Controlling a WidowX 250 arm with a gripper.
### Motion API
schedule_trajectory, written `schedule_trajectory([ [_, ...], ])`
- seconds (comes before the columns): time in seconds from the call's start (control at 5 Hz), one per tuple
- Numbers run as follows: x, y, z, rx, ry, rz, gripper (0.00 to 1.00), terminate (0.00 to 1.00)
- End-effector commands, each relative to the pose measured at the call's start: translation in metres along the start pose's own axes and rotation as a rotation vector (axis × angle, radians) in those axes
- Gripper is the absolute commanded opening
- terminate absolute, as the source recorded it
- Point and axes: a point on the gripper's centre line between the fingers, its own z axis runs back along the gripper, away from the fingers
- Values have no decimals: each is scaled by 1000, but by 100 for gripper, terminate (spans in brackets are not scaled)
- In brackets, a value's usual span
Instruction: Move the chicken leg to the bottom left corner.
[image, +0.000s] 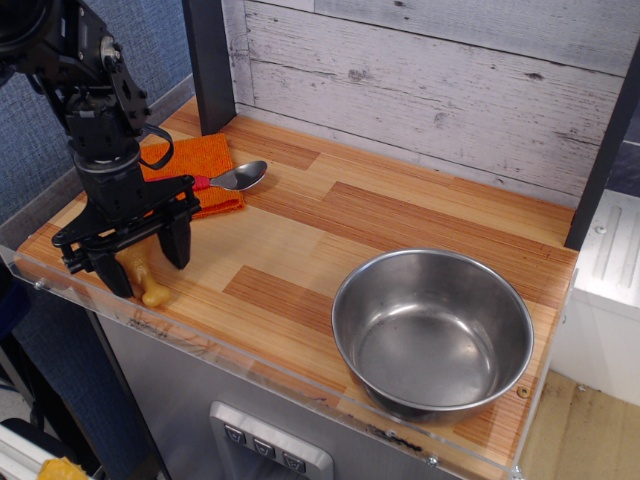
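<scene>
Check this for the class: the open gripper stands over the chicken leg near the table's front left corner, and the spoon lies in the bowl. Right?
Not quite. The spoon lies partly on the orange cloth, not in the bowl, which is empty. The observation.image view shows it. The open gripper does stand over the chicken leg.

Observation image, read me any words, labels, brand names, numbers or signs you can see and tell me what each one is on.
None: no readable text anywhere in this view.
Round steel bowl: no marking visible.
Red-handled metal spoon and orange cloth: no label.
Black tool over the glossy tan chicken leg: no lettering visible.
Small grey buttons below the tabletop: too small to tell any symbols.
</scene>
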Motion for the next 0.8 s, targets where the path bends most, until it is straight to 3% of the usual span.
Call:
schedule_trajectory([
  [0.0,1,0,12,-26,-20,-9,100,0],
  [0.2,0,-8,31,-40,-31,-64,100,0],
  [0.6,-16,-27,99,-52,-49,-144,100,0],
])
